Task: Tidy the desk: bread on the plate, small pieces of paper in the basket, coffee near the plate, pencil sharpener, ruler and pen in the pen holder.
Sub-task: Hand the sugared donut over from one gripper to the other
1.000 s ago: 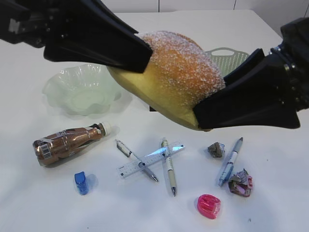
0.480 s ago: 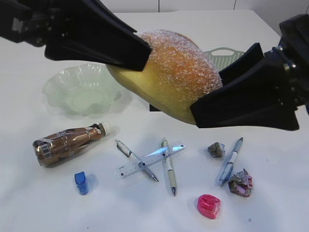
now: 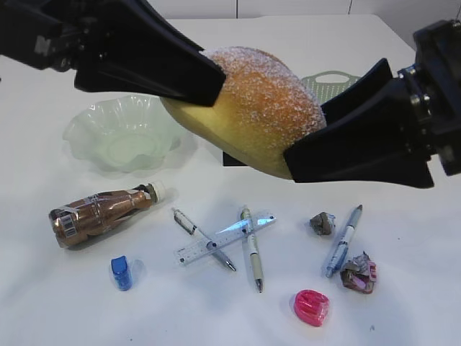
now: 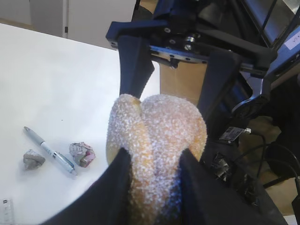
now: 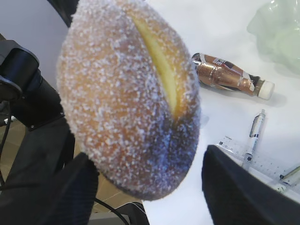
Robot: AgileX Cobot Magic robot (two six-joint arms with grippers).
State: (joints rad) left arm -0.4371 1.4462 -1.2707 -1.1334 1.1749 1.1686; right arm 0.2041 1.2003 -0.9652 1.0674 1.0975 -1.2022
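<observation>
A sugar-dusted bread roll (image 3: 252, 108) hangs in the air above the table's middle. My left gripper (image 3: 209, 86) is shut on its left end; in the left wrist view my fingers (image 4: 117, 178) press both sides of the bread (image 4: 157, 131). My right gripper (image 3: 306, 133) is open around the bread's right end; in the right wrist view its jaws (image 5: 149, 159) stand clear of the bread (image 5: 126, 93). The pale green plate (image 3: 79, 130) lies at the back left. The coffee bottle (image 3: 101, 213) lies on its side in front of it.
A green basket (image 3: 338, 83) sits behind the bread. A ruler (image 3: 223, 238), three pens (image 3: 251, 249) (image 3: 204, 239) (image 3: 344, 239), a blue sharpener (image 3: 121, 272), a pink sharpener (image 3: 312, 306) and two paper balls (image 3: 323, 223) (image 3: 360, 272) lie at the front.
My right gripper's jaws have spread apart off the bread and shifted a little. The bread stays in my left gripper, nearly still.
</observation>
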